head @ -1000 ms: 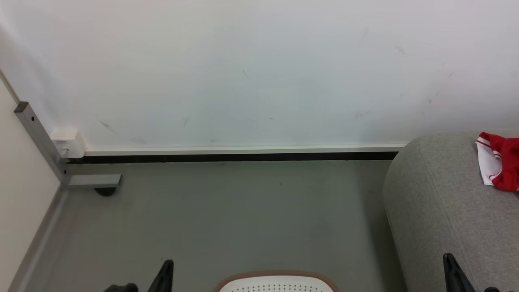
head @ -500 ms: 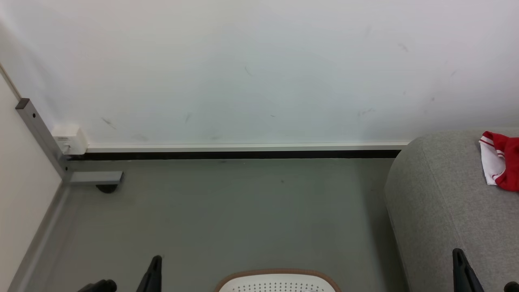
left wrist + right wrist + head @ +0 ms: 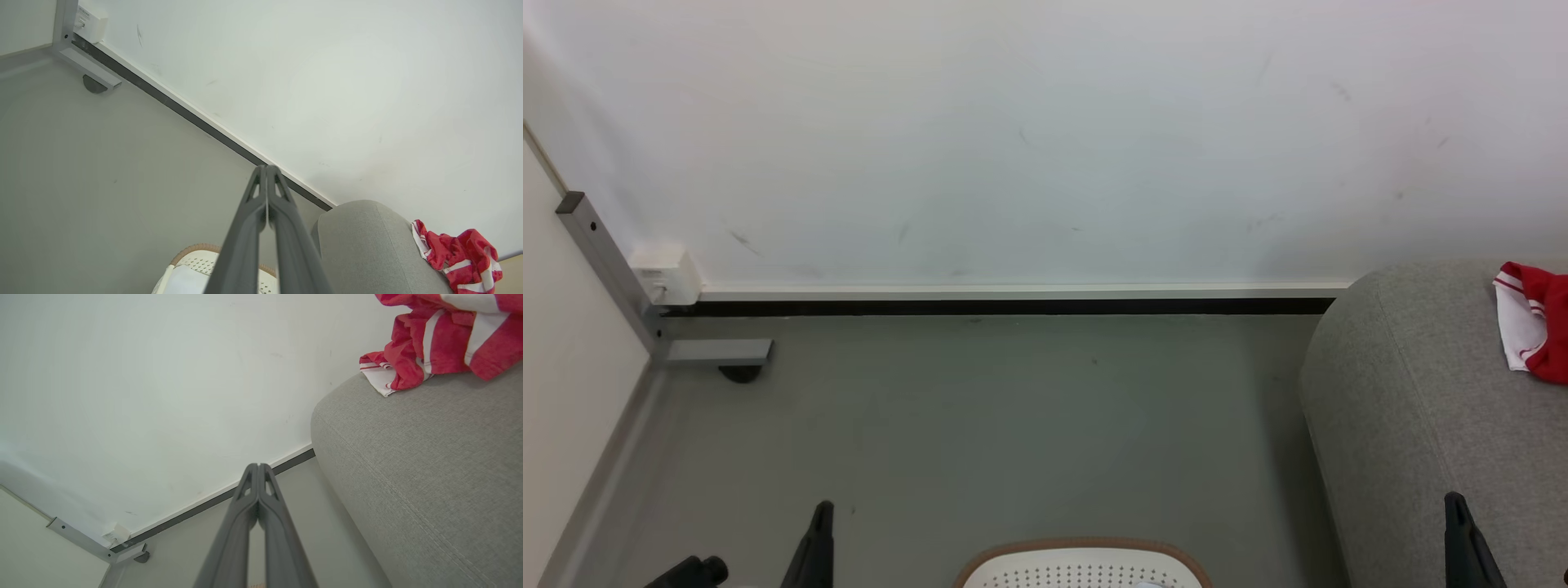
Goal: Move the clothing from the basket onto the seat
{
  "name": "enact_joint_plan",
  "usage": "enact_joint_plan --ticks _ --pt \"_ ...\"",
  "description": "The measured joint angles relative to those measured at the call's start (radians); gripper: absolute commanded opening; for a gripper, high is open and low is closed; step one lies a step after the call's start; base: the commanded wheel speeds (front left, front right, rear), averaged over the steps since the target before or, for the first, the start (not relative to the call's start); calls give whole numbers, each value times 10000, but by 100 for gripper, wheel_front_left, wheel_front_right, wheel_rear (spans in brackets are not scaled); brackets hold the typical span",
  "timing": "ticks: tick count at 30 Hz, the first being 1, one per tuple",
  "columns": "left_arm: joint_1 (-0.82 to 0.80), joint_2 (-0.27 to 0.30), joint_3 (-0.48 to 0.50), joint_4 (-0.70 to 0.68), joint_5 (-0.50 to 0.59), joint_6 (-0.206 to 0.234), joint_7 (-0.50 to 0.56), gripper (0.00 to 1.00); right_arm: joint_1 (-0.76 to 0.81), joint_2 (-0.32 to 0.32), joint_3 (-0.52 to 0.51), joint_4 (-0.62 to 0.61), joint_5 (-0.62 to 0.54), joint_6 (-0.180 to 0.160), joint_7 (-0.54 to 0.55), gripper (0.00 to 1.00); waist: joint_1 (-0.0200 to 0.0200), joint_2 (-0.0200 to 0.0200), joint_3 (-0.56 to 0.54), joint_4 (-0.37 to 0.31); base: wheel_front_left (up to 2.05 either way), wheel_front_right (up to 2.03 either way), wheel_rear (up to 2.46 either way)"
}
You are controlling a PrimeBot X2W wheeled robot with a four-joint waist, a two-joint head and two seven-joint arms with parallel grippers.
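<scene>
In the head view, the bright red soft fabric clothing [image 3: 1538, 327] with its white panel and white stripes lay crumpled on top of the seat [image 3: 1405, 408], a large light grey upholstered sofa with rounded edges, at the right edge of the picture. The oval cream-white perforated plastic basket [image 3: 1085, 545] with a brown woven-look rim stood on the grey floor [image 3: 980, 425] at the bottom middle, well apart from the clothing. The left gripper [image 3: 822, 511] poked up at the lower left of the basket and the right gripper [image 3: 1452, 500] at the lower right, in front of the seat. From that angle each showed as one dark blade. A white wall [image 3: 1029, 139] with a dark skirting strip ran behind. A grey metal frame leg [image 3: 600, 261] and a small white wall box [image 3: 667, 273] stood in the left corner.

In the left wrist view, the left gripper [image 3: 266, 167] had its two long dark fingers pressed together at the tips, holding nothing. Below them sat the basket [image 3: 195, 247] with a plain pale cloth [image 3: 184, 281] inside, just beside the seat [image 3: 367, 249]. The clothing [image 3: 459, 253] lay bunched on the seat's top near the wall.

In the right wrist view, the right gripper [image 3: 258, 465] was likewise pressed together and empty, pointing toward the wall. The clothing [image 3: 441, 335] rested on the seat [image 3: 429, 482] at the upper right, apart from the fingers.
</scene>
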Motion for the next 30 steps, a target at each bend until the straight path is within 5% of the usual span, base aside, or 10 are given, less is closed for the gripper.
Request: enact_joint_plan --ticks 30 --pt "-338 -100 652 -244 -3549 -119 986 0 -548 -12 -148 -6 3933 -2 993 0 0 0 177 123 0 0 0"
